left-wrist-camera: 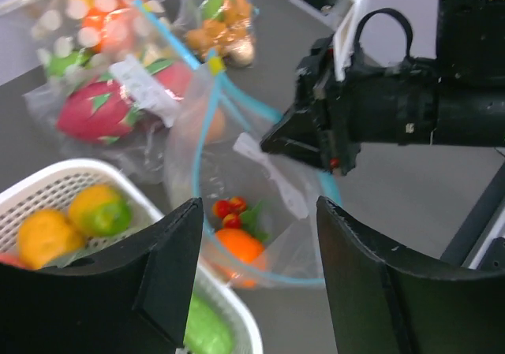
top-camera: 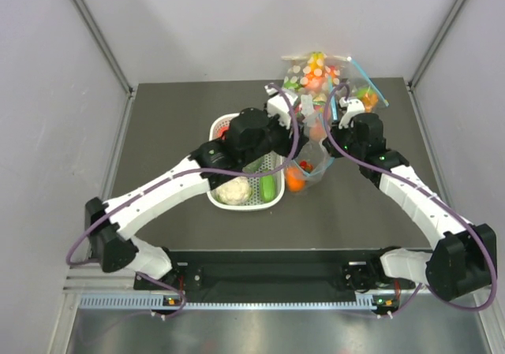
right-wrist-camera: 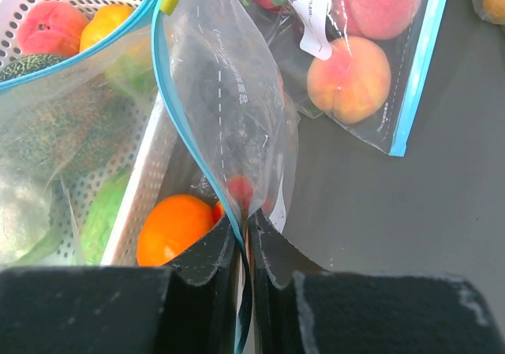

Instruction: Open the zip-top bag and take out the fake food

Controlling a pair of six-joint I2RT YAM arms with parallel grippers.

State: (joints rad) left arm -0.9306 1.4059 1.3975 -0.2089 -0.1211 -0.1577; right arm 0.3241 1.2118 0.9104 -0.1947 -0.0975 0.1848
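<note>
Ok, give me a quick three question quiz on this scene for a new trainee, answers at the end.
1. True or false: the right gripper is shut on the zip-top bag.
2. Pick one: the left gripper is A) shut on the bag, B) open, facing the bag, C) shut and empty.
3. Fill in: the round orange fruit lies inside the ____.
Key: 1 true; 2 B; 3 zip-top bag.
</note>
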